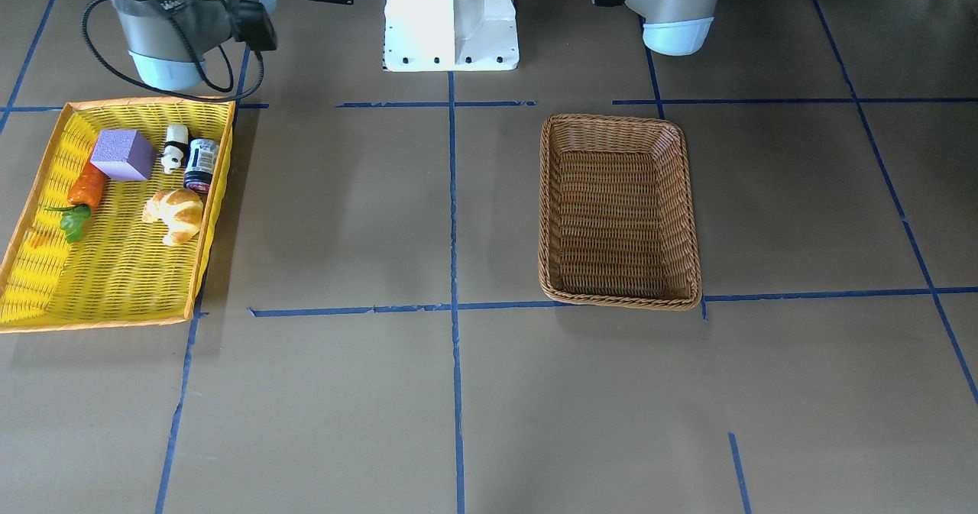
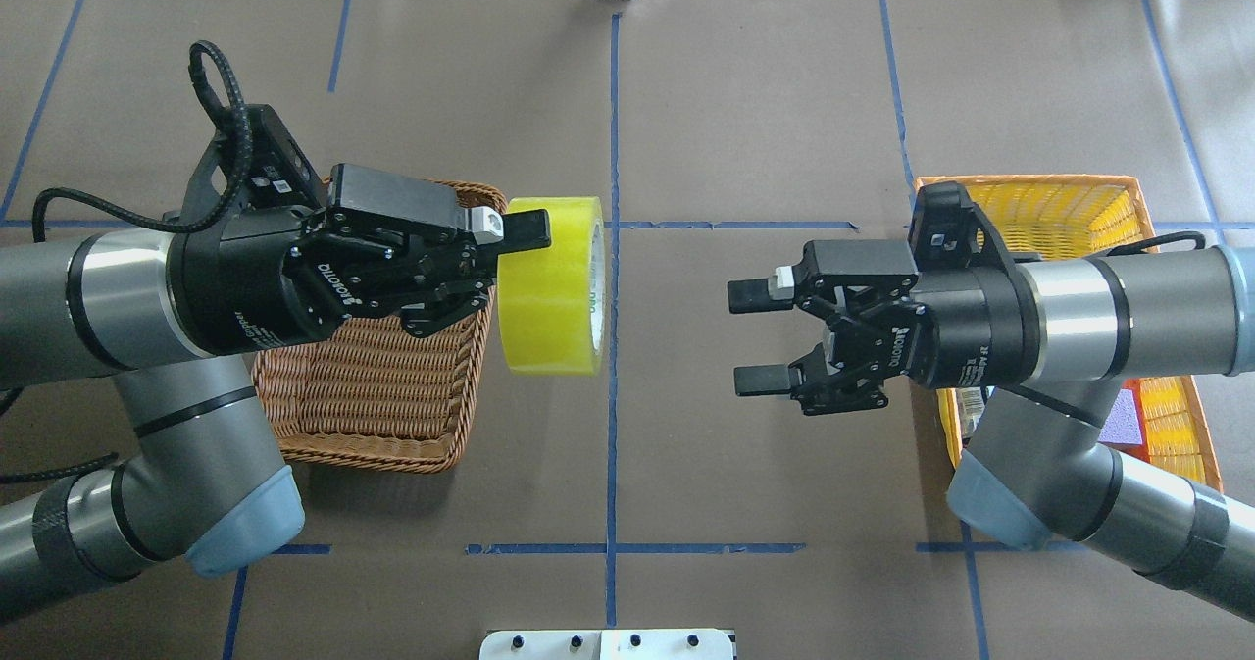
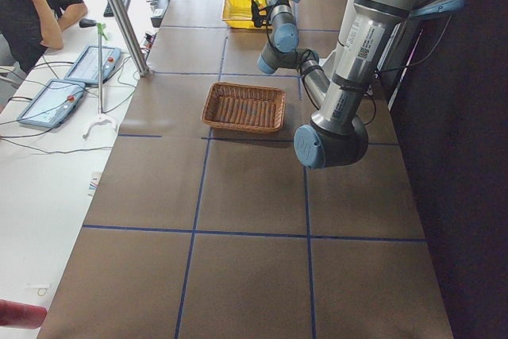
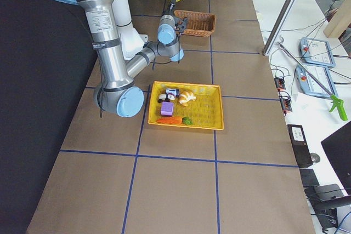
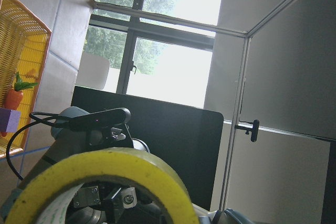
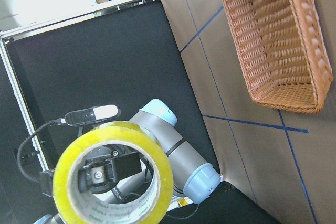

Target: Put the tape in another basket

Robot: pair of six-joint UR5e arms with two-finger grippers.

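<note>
The tape (image 2: 554, 287), a wide yellow roll with a white core, hangs in the air, its hole facing my right gripper. My left gripper (image 2: 520, 258) is shut on the roll's wall, one finger (image 2: 527, 229) outside and the other inside the core, as the right wrist view (image 6: 113, 174) shows. The roll hangs just beyond the right end of the brown wicker basket (image 2: 373, 400), which is empty (image 1: 619, 208). My right gripper (image 2: 757, 336) is open and empty, a short way from the tape and level with it.
The yellow orange-rimmed tray (image 1: 114, 269) sits on my right side and holds a purple block (image 1: 122, 155), a croissant (image 1: 176, 212), a carrot (image 1: 85, 189), a panda figure (image 1: 175, 147) and a small can (image 1: 202, 164). The white robot base (image 1: 451, 25) stands at the table's rear middle.
</note>
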